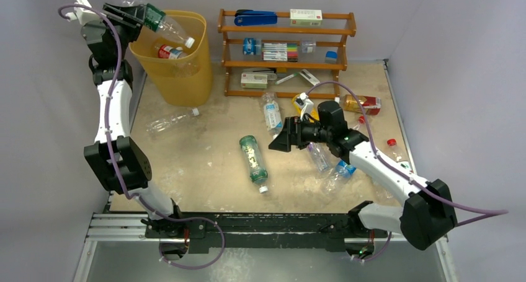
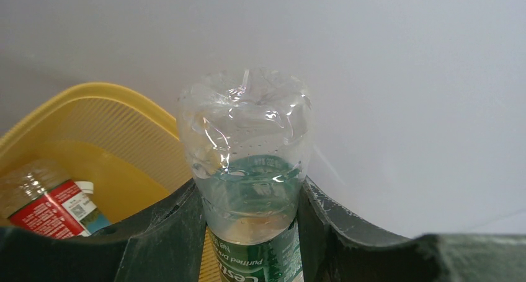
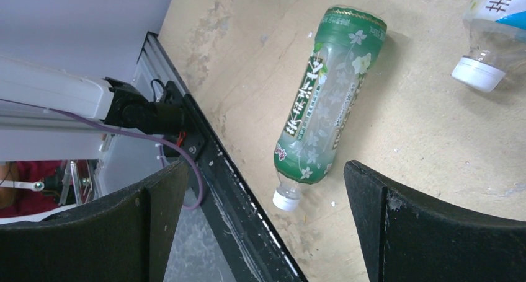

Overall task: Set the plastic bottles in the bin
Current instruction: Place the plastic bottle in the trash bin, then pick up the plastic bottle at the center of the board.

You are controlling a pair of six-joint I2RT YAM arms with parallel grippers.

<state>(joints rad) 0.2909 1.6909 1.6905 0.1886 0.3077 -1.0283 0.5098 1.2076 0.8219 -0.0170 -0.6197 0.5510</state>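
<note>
The left arm is stretched up and away to the far left corner of the desk (image 1: 205, 164). Its left claw (image 1: 128, 13) is clenched around a clear green-labelled bottle (image 1: 162, 25), which is held tilted above the rim of the yellow bin (image 1: 180, 80), white cap pointing down over the opening. In the left wrist view the bottle's crumpled base (image 2: 245, 124) is seen pinched between the two fingers (image 2: 167, 232). A red-labelled bottle (image 1: 169, 51) is lying inside the bin.

The right arm is reached in from the near right towards the middle of the desk. The right claw (image 1: 278, 143) is released, jaws spread and nothing between them, raised above the desk just beside a green floral bottle (image 1: 253, 159) lying on its side.

A clear bottle (image 1: 170, 122) is lying near the bin's foot. A blue-labelled bottle (image 1: 271, 113) is lying in front of the wooden shelf rack (image 1: 285, 64). More bottles (image 1: 332, 167) are partly hidden beneath the right arm.
</note>
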